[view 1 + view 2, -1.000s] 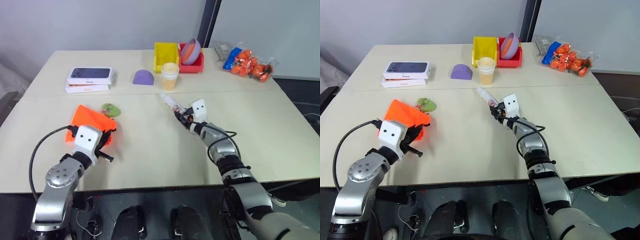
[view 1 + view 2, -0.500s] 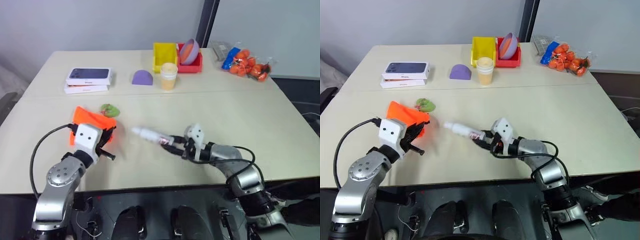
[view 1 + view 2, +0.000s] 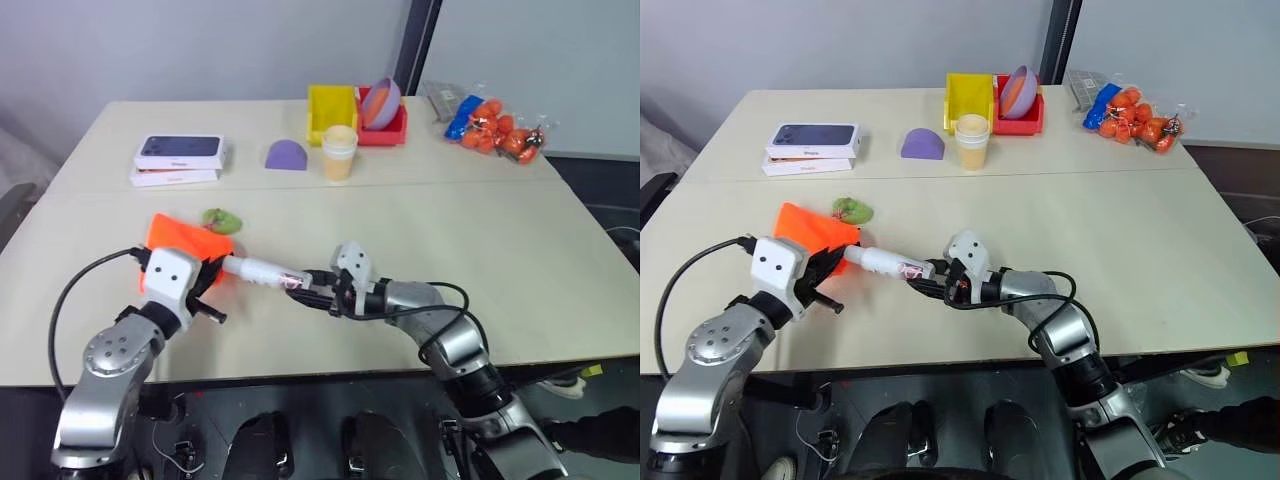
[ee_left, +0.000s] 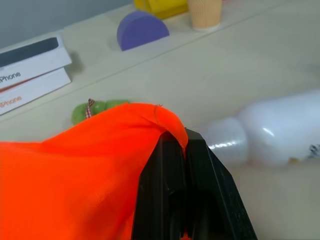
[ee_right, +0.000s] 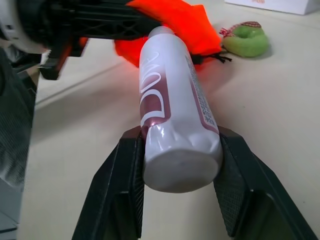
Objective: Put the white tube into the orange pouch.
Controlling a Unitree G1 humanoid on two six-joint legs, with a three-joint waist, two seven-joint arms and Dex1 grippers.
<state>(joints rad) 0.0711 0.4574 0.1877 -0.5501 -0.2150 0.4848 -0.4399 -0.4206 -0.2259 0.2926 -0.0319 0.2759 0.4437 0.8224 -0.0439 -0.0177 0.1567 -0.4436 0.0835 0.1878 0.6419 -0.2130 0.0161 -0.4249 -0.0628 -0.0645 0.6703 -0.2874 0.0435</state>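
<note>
Left eye view: the table [image 3: 560, 260] fills most of the frame. Left of centre lies the orange pouch [image 3: 175, 236], and the left gripper [image 3: 212, 278] has its two black fingers pressed together on the pouch's near edge, lifting it slightly. Just right of it, the right gripper [image 3: 318, 291] pinches the white tube [image 3: 262, 270] by its rear end; the tube lies roughly level and points left, its cap at the pouch's edge. Whether the tip has entered the opening is hard to tell from here. A green charm [image 3: 221, 219] sits just above the pouch. In the upper left are two stacked phone boxes [image 3: 178, 158]; upper centre holds a purple dome [image 3: 287, 155], a pale orange cup [image 3: 339, 152], a yellow bin [image 3: 331, 108] and a red bin [image 3: 392, 128] with a purple bowl [image 3: 381, 102] leaning in it. A clear bag of orange items [image 3: 500, 128] lies in the upper right.

Left wrist view: the closed black fingers [image 4: 172, 200] clamp a fold of orange cloth that spreads over the lower left of the frame. The tube's white cap end shows at centre right, just beside the fingers. The charm sits just above the cloth; the boxes, the dome and the cup stand along the top.

Right wrist view: both fingers [image 5: 120, 190] squeeze the flat end of the tube at lower centre; its body, with red markings, runs up to the pouch at the top, beside the other gripper in the upper left.
</note>
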